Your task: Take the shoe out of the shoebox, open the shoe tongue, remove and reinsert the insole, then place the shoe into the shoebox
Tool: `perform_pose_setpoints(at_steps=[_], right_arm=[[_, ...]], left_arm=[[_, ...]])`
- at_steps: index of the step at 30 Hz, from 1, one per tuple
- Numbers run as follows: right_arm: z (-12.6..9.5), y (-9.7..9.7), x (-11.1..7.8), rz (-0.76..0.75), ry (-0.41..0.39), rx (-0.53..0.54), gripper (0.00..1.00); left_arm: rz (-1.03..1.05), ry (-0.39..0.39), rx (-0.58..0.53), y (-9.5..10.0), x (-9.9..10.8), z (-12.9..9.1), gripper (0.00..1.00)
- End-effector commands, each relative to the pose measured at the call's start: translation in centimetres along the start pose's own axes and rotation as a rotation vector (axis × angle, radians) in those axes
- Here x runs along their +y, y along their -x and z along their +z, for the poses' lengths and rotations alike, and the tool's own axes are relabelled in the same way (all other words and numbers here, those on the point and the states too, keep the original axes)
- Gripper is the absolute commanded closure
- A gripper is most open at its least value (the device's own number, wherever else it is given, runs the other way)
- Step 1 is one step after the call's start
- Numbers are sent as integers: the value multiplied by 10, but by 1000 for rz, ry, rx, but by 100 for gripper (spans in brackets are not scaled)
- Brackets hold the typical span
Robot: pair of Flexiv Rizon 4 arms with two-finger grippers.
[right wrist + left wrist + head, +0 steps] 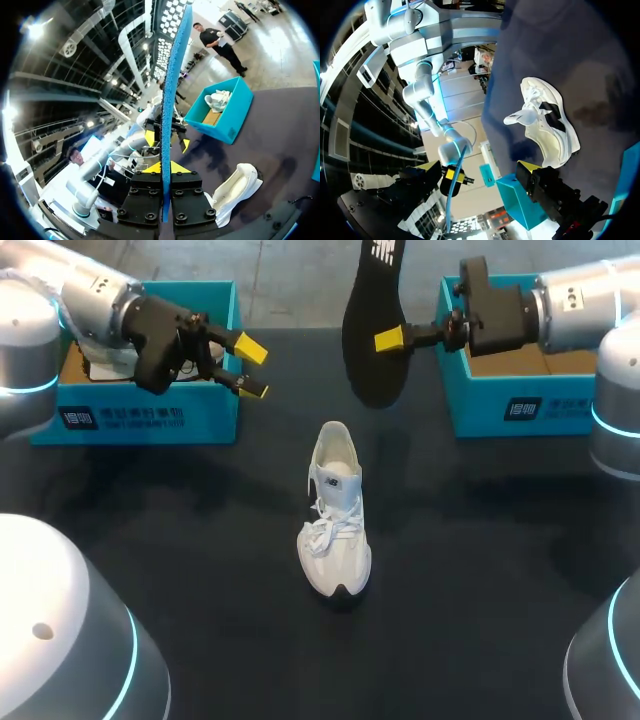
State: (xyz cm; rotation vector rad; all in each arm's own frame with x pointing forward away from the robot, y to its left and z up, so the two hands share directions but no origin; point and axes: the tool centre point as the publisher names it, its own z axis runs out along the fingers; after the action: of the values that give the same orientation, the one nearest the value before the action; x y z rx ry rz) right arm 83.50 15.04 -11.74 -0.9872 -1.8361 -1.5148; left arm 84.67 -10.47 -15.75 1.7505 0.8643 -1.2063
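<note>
White lace-up sneaker (335,510): standing upright on its sole at the middle of the black table covering (480,570), toe toward the near edge, heel toward the far edge, laces loose. It is in neither claw and lies well apart from both, nearer the table's front than either.

Right gripper (390,339): fingers clamped together on the black foam insole (372,330), gripping it at one long edge. The insole is held off the table, roughly flat, lengthwise from near to far, above the far end of the table between the two boxes. In the right wrist view the gripper (166,170) has the insole (172,100) pinched between its yellow tips, the thin edge showing blue, and the sneaker (235,190) sits on the cloth beside and beyond the fingers.

Left gripper (250,368): fingers apart, holding nothing, just off the front corner of the left teal cardboard shoebox (150,415). Something white lies inside that box. From the left wrist view the gripper (479,167) looks out past the sneaker (547,125), which lies beside its line, not between the fingers.

Right teal cardboard shoebox (520,405): at the far right of the table, behind the right gripper.
</note>
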Motion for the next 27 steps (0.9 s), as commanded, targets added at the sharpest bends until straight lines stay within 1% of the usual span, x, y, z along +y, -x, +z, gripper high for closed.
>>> perform_pose_setpoints(at_steps=[1, 19, 22, 27], right_arm=[[1, 0, 1, 1, -2, -1, 100], [1, 0, 1, 1, -2, -1, 100], [-3, 9, 9, -38, 9, -7, 100], [-3, 18, 22, -94, 25, -14, 100]], left_arm=[[1, -2, 2, 0, 0, 0, 0], [1, -2, 2, 0, 0, 0, 0], [1, -2, 2, 0, 0, 0, 0], [14, -18, 27, -6, 8, -5, 0]])
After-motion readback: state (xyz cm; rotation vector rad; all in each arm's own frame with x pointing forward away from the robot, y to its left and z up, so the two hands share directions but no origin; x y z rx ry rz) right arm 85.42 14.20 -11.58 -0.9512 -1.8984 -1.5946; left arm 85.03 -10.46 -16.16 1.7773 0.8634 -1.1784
